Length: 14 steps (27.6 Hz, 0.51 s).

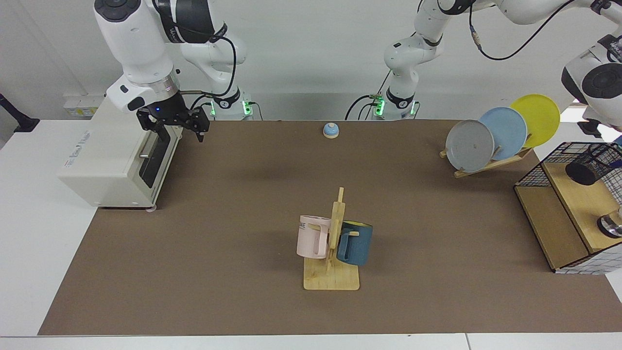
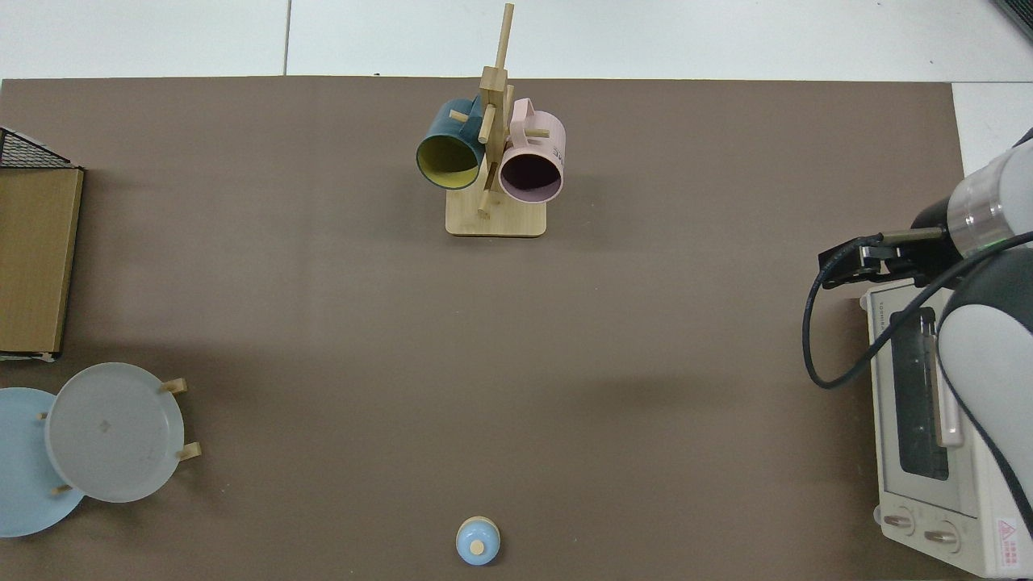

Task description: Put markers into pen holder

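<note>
The right gripper (image 1: 177,130) is held high, pointed down, fingers spread apart with nothing between them. The left arm (image 1: 590,82) is raised at the view's right edge; its gripper is cut off.

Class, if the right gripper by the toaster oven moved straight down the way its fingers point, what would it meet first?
Probably the brown table mat, just beside the white toaster oven; the right gripper hangs over its front edge, so depth is unclear.
</note>
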Available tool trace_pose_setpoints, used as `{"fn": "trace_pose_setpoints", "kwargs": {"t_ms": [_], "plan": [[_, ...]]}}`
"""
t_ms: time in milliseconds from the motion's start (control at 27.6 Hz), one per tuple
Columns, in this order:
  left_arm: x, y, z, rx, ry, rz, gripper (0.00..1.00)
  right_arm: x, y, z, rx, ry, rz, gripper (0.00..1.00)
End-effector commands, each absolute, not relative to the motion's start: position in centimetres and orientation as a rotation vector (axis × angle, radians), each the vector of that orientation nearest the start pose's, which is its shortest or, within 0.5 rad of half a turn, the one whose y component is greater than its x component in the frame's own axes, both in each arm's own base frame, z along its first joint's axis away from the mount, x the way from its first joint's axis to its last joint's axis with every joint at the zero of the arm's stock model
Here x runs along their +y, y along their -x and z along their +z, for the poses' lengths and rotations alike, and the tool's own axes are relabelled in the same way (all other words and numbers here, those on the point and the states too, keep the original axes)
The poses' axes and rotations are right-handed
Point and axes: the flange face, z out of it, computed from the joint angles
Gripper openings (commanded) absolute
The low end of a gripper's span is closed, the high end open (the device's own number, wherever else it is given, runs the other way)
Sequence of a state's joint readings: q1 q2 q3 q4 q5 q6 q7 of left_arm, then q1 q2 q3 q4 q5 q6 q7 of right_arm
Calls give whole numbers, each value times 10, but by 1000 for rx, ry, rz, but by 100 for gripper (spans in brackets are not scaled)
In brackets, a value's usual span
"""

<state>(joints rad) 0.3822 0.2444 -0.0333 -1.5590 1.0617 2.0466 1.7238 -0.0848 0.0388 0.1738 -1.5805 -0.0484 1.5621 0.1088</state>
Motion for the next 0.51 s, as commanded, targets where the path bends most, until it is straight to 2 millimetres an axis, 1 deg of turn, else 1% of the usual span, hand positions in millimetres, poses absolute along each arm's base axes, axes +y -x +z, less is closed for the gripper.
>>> {"fn": "trace_pose_setpoints", "kwargs": {"t_ms": [0,36,73,290,472], "plan": [[285,-612,555,1757,1437,919,44,41,-556,598,23,3187,86,100],[285,-612,556,1755,1438,920,83,42,-556,598,20,3187,84,100],[284,-612,556,1754,1442,921,100,41,-556,598,23,3187,84,100],[271,-616,560,1760,1439,921,100,42,-556,598,20,3187,83,100],[267,-612,569,1752,1468,937,100,41,-555,599,23,3187,81,100]]}}
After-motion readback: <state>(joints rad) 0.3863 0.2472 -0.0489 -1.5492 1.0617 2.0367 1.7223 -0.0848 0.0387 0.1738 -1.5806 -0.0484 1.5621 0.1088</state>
